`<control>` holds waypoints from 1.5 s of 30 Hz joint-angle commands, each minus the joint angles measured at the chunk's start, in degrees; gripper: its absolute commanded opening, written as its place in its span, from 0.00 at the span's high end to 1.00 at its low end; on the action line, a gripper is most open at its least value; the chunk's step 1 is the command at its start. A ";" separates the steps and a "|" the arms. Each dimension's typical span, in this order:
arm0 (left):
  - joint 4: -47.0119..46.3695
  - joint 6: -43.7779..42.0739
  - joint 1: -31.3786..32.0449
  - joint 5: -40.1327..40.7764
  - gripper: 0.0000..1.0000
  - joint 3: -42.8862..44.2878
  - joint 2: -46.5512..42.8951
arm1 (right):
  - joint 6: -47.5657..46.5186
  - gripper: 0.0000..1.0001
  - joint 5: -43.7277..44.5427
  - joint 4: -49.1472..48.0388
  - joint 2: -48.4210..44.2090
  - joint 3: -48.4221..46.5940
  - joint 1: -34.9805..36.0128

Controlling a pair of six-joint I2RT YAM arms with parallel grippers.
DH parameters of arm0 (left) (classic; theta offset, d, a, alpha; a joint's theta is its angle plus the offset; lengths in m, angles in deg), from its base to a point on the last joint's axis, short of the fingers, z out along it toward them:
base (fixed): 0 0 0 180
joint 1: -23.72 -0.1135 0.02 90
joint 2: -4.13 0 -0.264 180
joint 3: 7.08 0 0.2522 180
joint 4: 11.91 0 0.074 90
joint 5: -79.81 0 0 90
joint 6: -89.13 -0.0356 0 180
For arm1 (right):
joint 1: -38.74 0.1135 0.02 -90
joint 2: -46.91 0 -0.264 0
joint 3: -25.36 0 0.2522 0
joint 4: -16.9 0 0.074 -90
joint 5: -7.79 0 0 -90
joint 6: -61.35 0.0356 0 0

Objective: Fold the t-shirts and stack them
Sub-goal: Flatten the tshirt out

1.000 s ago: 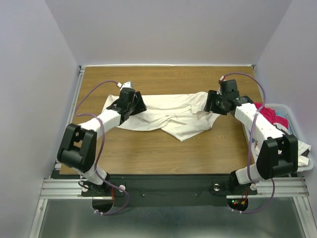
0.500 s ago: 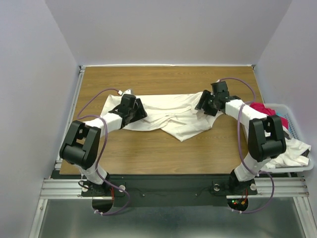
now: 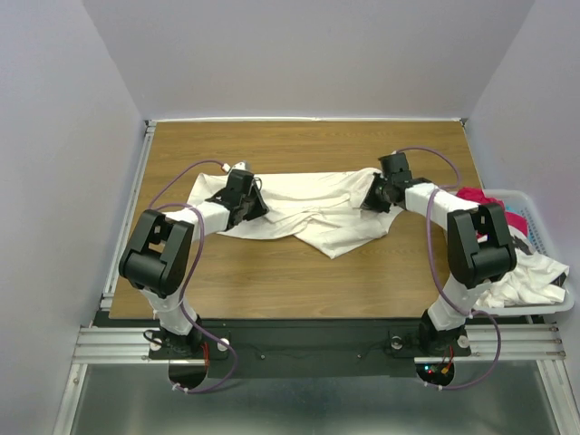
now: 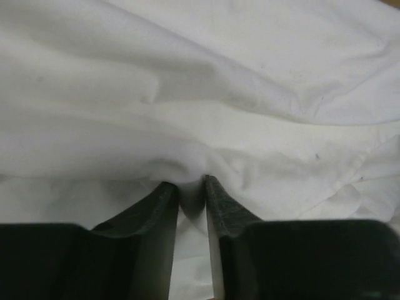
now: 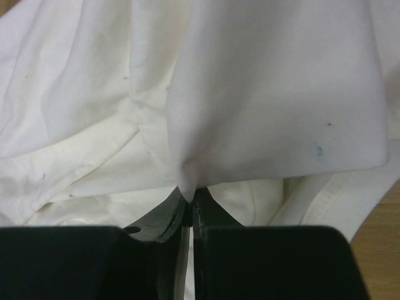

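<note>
Right gripper on rumpled off-white tee

Both arms stretch low and inward, the left tool and right tool each nipping a fold of the off-white t-shirt between nearly closed jaws.

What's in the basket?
In the basket: a red tee at the far end and a white tee spilling over the near rim. Anything beneath them is hidden.

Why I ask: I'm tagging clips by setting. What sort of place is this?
Probably a robotics lab cell, not a home: plain white walls box in a wooden table, two robot arms are mounted on an aluminium rail at its near edge.
</note>
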 commanded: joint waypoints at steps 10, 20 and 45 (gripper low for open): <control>3.71 -5.42 -1.36 5.95 1.00 5.09 -6.10 | -5.36 0.99 10.82 2.75 -14.04 -0.45 -0.25; 32.06 -16.41 -3.12 20.69 1.00 10.54 -24.99 | -8.34 0.99 6.37 12.86 -26.52 -3.53 -1.22; 36.60 -30.22 6.45 15.98 0.52 40.98 13.69 | -12.39 0.99 -0.51 16.64 -25.30 -5.02 -1.22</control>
